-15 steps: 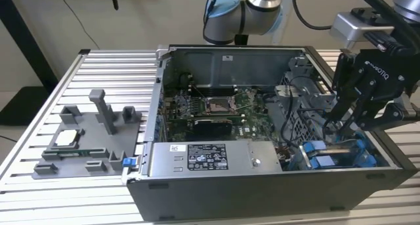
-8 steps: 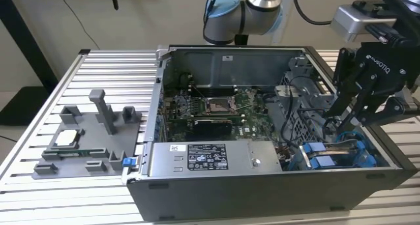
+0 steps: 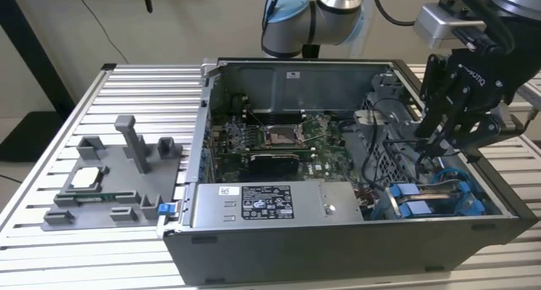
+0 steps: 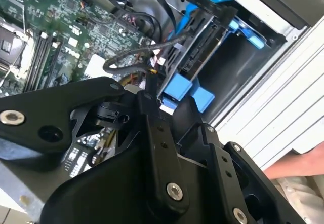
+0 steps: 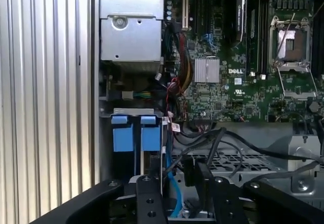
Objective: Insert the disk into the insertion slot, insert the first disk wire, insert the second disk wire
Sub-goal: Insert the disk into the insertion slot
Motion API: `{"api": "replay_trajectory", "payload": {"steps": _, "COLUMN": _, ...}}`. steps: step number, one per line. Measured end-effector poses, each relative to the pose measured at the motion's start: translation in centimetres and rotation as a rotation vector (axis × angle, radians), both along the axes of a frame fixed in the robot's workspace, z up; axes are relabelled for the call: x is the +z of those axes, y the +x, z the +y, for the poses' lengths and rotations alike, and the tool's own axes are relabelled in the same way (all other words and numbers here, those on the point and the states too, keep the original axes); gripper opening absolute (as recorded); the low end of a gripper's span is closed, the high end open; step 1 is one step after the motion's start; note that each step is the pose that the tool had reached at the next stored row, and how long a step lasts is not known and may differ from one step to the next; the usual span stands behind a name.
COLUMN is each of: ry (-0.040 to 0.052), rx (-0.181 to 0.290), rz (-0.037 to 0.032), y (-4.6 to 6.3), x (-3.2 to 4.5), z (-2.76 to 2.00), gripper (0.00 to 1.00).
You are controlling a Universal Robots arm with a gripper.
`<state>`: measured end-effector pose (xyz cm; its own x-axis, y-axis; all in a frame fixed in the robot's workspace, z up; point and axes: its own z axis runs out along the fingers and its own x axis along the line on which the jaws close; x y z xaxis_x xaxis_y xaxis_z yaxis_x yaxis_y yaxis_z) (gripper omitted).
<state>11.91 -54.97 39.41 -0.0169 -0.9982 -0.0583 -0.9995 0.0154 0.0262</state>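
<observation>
The disk in its blue carrier (image 3: 407, 199) sits inside the insertion slot (image 3: 386, 166), a perforated grey cage at the case's near corner on the exterior view's right. Both wrist views show its two blue tabs (image 5: 135, 133) (image 4: 185, 90) sticking out of the bay. My gripper (image 3: 425, 152) hangs over the cage, just behind the disk. In the first wrist view its fingertips (image 5: 186, 172) stand wide apart over a black disk wire (image 5: 210, 145) that loops across the cage. A light blue cable (image 3: 448, 175) runs beside the disk.
The open computer case (image 3: 338, 239) lies on a slatted metal table (image 3: 144, 100). Inside are the motherboard (image 3: 279, 138) and the silver power-supply box (image 3: 270, 202). A grey fixture with parts (image 3: 110, 176) stands at the exterior view's left. A person's hand (image 4: 298, 165) rests outside the case.
</observation>
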Motion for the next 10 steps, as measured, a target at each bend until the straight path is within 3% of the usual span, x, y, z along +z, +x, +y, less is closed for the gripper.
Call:
{"api": "replay_trajectory", "payload": {"steps": 4, "ry": 0.0002, "rx": 0.008, "rz": -0.0137, "y": 0.0, "x": -0.49, "z": 0.32, "gripper": 1.0}}
{"api": "replay_trajectory", "payload": {"steps": 7, "ry": 0.0012, "rx": 0.032, "rz": -0.0142, "y": -0.01, "x": -0.51, "z": 0.32, "gripper": 1.0}}
{"api": "replay_trajectory", "payload": {"steps": 10, "ry": 0.0091, "rx": 0.037, "rz": -0.0143, "y": -0.05, "x": -0.51, "z": 0.31, "gripper": 1.0}}
